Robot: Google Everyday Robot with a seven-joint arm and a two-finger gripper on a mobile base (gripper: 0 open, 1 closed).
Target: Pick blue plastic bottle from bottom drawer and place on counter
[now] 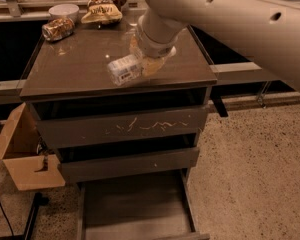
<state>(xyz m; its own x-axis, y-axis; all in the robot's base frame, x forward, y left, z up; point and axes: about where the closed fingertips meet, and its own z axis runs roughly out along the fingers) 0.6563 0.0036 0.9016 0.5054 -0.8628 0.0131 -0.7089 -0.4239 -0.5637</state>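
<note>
The blue plastic bottle [123, 70], pale with a whitish label, lies sideways in my gripper [141, 64], seen against the front half of the counter [75, 69]. The gripper is shut on the bottle, and my large white arm comes down from the upper right and hides most of the fingers. I cannot tell whether the bottle touches the counter top. The bottom drawer [135, 209] is pulled out below and looks empty.
A shiny can [58, 29], a white bowl [63, 10] and a brown-and-yellow snack bag [102, 9] sit at the counter's back left. The drawer with white scratches [125, 126] is partly open. An open cardboard box [25, 159] stands left of the cabinet.
</note>
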